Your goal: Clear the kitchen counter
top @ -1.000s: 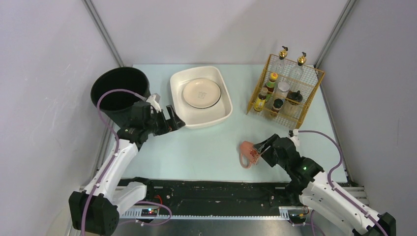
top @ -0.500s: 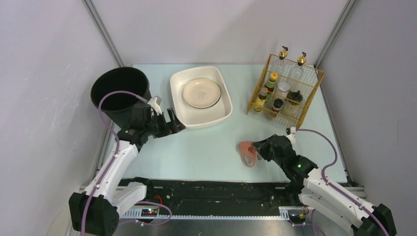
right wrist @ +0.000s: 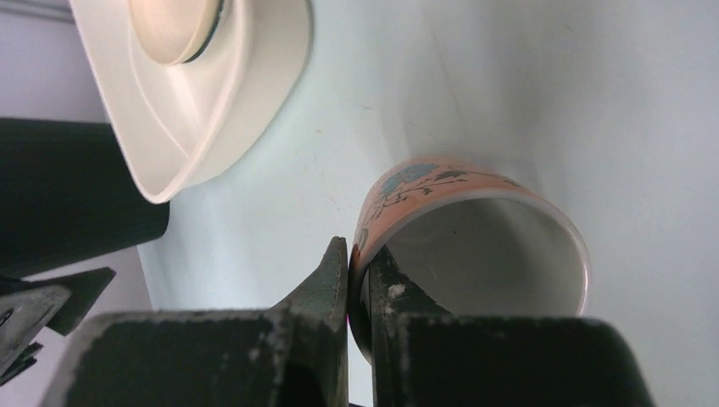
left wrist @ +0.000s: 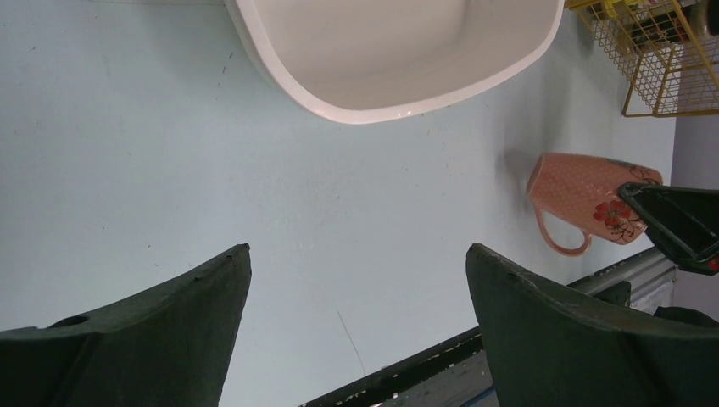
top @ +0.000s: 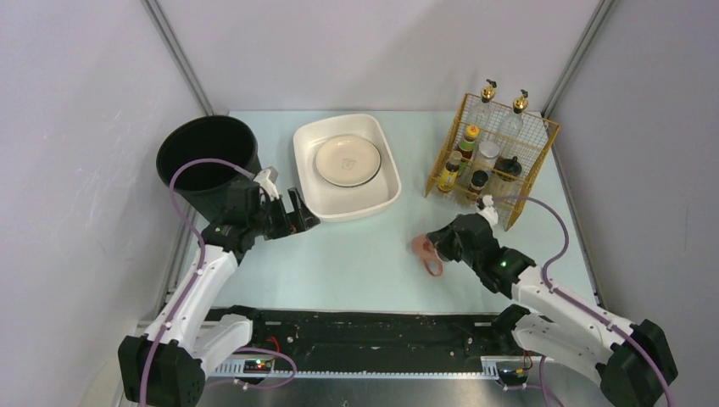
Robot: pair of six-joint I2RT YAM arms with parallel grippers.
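Soft, even overhead light makes the worktop point(top: 356, 254) bright; a faint shadow lies beside the mug point(left wrist: 581, 191). The top view is sharp; both wrist views turn dark and blurred at their near edges

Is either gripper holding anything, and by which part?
The right gripper pinches the pink mug by its rim, one finger inside. The left gripper is open, empty.

No legible text or labels anywhere.
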